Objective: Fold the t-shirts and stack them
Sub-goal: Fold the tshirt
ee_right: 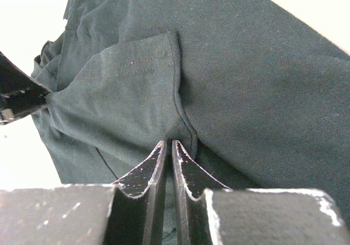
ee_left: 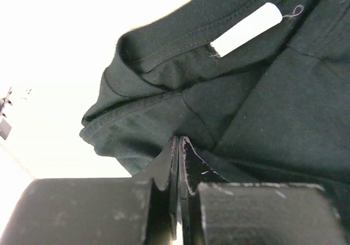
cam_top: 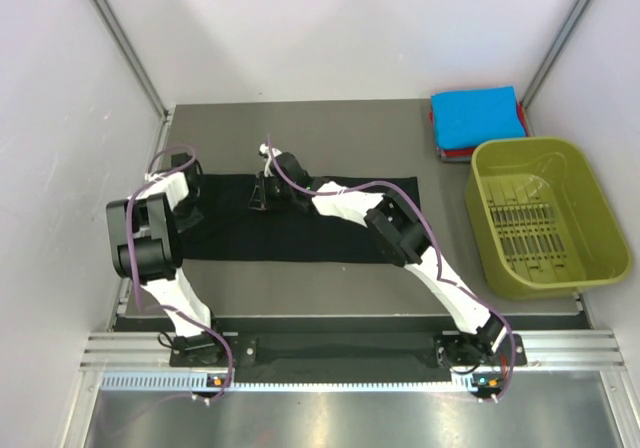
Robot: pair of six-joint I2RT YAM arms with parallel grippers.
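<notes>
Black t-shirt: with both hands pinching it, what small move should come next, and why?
Probably lift both hands together to carry the edge over. The left hand and right hand are each shut on the black t-shirt, which lies as a long band, only partly folded.

No readable text, white neck tag (ee_left: 246, 28) on black t-shirt (ee_left: 273, 108) blank

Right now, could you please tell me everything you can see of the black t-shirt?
The black t-shirt is soft dark knit cloth, lying as a long flat band across the middle of the grey table. Its ribbed collar carries a white label, and a stitched sleeve hem shows. The left pincer is shut on cloth near the collar; the right pincer pinches it beside the sleeve.
</notes>
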